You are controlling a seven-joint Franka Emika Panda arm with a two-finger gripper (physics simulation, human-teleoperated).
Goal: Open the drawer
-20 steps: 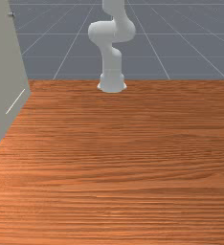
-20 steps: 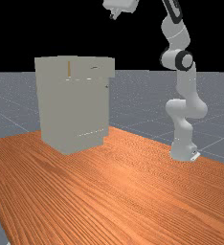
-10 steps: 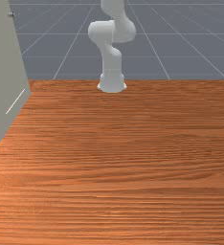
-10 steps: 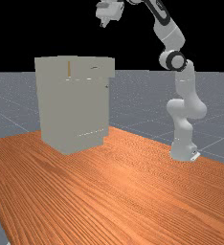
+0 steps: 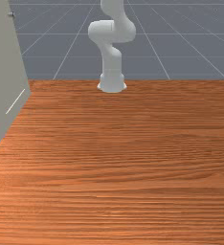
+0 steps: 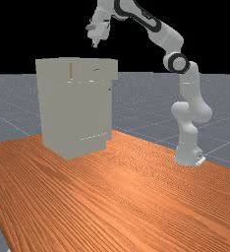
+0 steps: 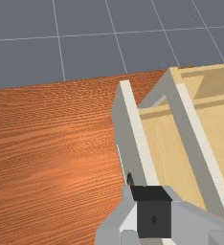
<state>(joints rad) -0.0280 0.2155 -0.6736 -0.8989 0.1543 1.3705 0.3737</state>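
Inspect gripper (image 6: 95, 44): hangs above cabinet (image 6: 82, 110), apart; cannot tell whether clenched or released. In hand, by judgement: approach to handle (image 7: 129, 178). Next, calls for lowering along outside of front panel (image 7: 128, 129), taking hold, drawing outward. Find drawer (image 6: 85, 74) beneath, at cabinet top, left of arm base (image 6: 188, 147) in the far view; partly out, with wooden interior (image 7: 166, 148) exposed. Faces near and right there; across front, long axis level, roughly left to right.
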